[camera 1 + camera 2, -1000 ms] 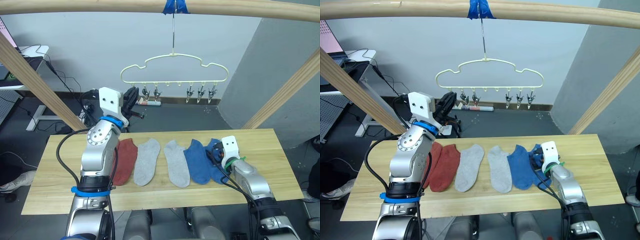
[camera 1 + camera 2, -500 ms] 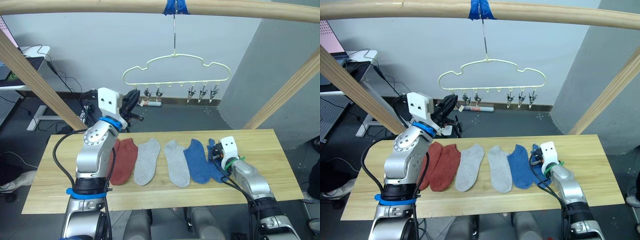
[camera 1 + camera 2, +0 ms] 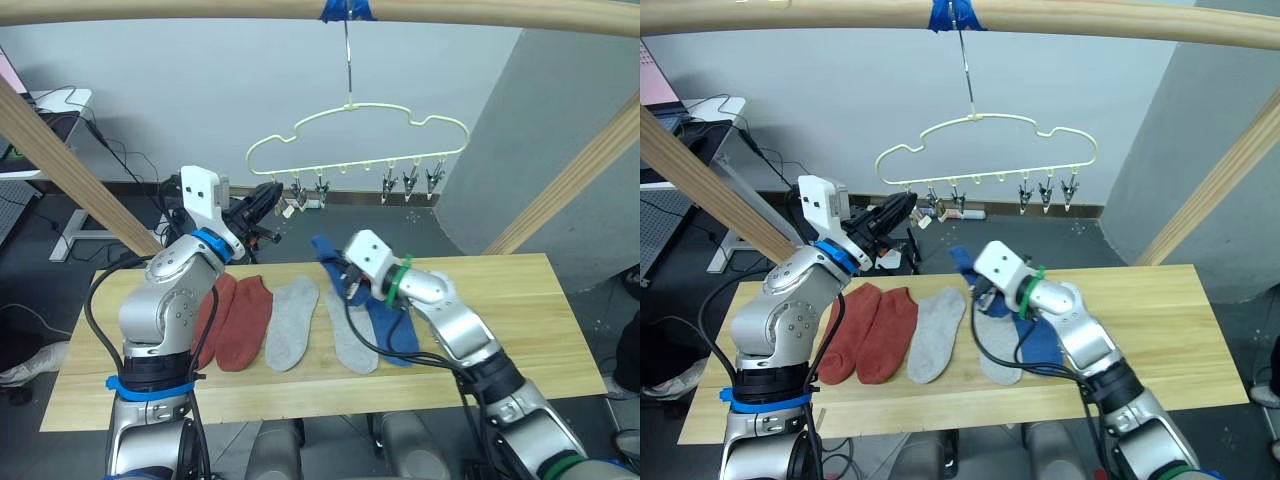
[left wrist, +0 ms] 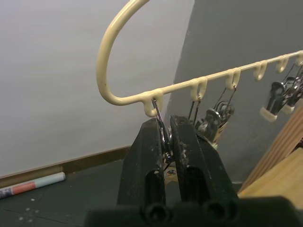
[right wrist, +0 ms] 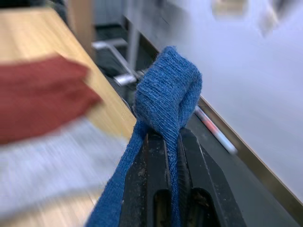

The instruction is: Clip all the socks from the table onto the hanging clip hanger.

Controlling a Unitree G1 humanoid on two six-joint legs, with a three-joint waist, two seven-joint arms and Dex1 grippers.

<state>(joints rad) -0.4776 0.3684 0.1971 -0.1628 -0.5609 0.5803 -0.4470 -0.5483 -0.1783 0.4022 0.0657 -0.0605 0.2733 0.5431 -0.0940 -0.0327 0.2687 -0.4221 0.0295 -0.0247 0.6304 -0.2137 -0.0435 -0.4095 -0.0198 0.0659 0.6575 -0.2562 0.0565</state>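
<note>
Lifting one blue sock (image 3: pixel 335 262) off the table (image 3: pixel 520 300), the right gripper (image 3: pixel 349 281) now pinches it tight and carries it toward the clip hanger (image 3: pixel 357 137), where the left gripper (image 4: pixel 166 142) squeezes the end clip (image 4: pixel 163 139).

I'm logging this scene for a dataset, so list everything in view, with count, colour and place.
red socks: two, rust-red, flat at the table's left.
grey socks: two, light grey, mid-table.
blue sock on table: one, right of the greys.
lifted blue sock: one, held above the table.
table: one, pale wood.
clip hanger: one, yellow-green, hanging from wooden bar.
left gripper: pinching a hanger clip.
right gripper: holding the lifted sock.
</note>
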